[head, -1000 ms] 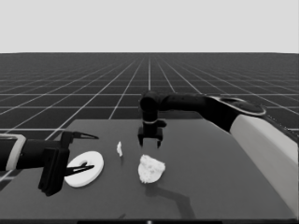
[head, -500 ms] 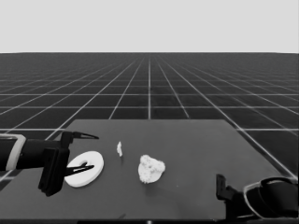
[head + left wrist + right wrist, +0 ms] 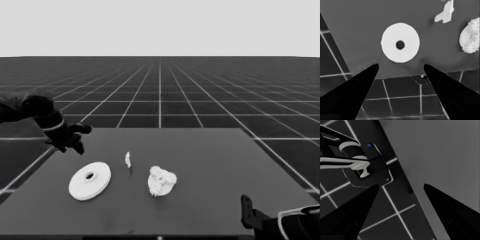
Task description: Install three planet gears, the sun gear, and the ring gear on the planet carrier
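Note:
The larger round part (image 3: pixel 90 180) lies flat on the table's left side, its centre hole showing; the left wrist view has it (image 3: pixel 400 43) just beyond the fingertips. My left gripper (image 3: pixel 75 140) hovers open over the table's back left edge, behind that part and holding nothing; the left gripper (image 3: pixel 401 68) also shows its spread fingers from the wrist. The smaller round part (image 3: pixel 161 181) sits mid-table with toothed gears (image 3: pixel 470 37) heaped on it; how many I cannot tell. My right gripper (image 3: pixel 401 186) is parked open at the table's front right corner.
A thin white piece (image 3: pixel 128 159) lies between the two round parts, also seen in the left wrist view as the thin white piece (image 3: pixel 445 15). Dark machinery (image 3: pixel 362 167) with pale bands and blue lights hangs past the table's edge beside the right gripper.
The right arm pulled back from above the gear heap to the lower right corner. The left arm lifted off the larger round part and swung toward the table's back left edge.

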You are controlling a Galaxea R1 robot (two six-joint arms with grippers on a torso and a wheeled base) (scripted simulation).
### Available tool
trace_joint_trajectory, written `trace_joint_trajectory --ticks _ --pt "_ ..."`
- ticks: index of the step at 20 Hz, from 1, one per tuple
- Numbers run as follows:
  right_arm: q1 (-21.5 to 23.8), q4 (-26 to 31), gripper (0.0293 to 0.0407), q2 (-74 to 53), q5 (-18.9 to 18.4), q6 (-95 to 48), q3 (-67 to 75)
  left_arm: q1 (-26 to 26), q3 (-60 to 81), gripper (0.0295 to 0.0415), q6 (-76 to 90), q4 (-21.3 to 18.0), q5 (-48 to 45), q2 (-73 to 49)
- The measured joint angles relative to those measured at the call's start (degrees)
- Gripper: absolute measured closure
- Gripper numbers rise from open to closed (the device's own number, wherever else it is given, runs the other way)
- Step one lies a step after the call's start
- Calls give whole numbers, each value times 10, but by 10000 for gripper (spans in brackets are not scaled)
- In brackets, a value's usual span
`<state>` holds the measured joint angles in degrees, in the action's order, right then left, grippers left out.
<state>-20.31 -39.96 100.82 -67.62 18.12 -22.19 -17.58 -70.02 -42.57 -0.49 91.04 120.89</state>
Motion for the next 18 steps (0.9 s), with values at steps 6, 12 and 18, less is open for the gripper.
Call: trace_joint_trajectory --ticks 6,12,18 --pt "0 0 315 0 0 0 0 93 -92 326 -15 31 -42 36" --pt "0 0 315 0 0 0 0 247 -175 326 5 120 -143 80" --pt "0 0 315 0 0 0 0 251 -182 362 7 122 -147 83"
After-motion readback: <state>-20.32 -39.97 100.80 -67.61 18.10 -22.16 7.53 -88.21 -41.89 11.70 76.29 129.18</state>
